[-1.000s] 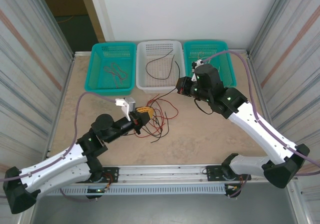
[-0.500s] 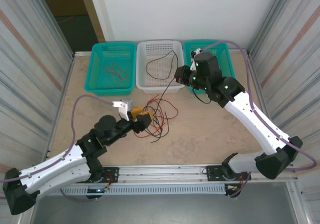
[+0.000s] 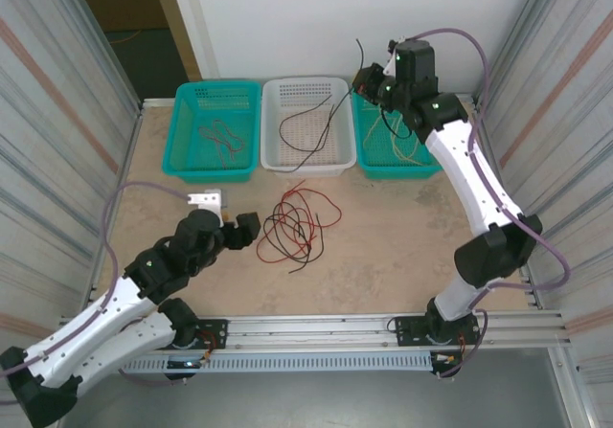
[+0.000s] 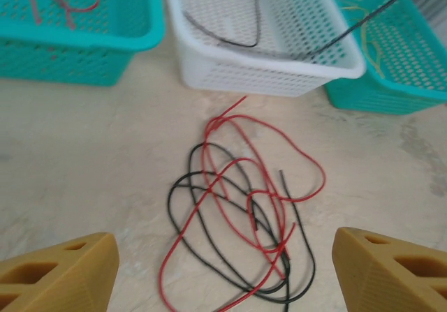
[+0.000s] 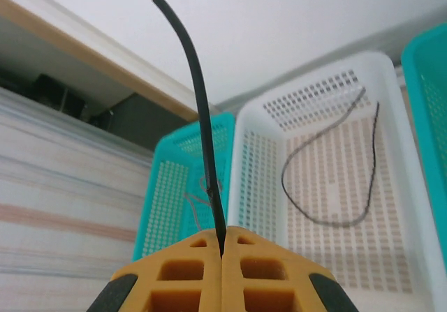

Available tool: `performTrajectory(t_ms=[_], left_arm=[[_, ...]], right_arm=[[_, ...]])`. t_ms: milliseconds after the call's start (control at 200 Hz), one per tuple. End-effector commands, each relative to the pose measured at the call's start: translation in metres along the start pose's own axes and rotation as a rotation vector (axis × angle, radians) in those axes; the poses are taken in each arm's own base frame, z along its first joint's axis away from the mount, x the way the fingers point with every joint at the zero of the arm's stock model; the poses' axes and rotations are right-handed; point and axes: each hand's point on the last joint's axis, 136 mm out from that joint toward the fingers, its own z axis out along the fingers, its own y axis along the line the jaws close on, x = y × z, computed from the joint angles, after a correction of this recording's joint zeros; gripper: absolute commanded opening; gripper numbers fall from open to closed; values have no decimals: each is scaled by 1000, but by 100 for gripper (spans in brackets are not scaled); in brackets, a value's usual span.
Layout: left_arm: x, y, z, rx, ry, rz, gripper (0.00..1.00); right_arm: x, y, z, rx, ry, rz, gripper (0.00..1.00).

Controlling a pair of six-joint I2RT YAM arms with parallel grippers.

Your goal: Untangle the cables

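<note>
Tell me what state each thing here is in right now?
Left end effector: open, beside the tangle.
Right end effector: shut on a black cable, raised high.
Black cable: pinched, trailing down into the white basket.
Tangle of red and black cables: intertwined, lying on the table.
White basket: holds black cable.
Left teal basket: holds red cables.
Right teal basket: holds yellow cables.

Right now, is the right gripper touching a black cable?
Touching. The right wrist view shows the black cable clamped in the shut right gripper, sticking up from between its tips.

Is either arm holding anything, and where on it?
The right end effector pinches a black cable near its end; the left end effector is open, holding nothing.
</note>
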Motion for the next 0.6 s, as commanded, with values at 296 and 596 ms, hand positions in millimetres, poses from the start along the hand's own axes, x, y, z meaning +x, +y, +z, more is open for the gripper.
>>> performTrajectory(t_ms=[296, 596], left_arm=[[43, 30, 17, -13, 182, -174, 76], [52, 34, 30, -42, 222, -185, 78]], right_arm=[[-31, -17, 78, -49, 77, 20, 0], [22, -75, 147, 11, 275, 41, 21]])
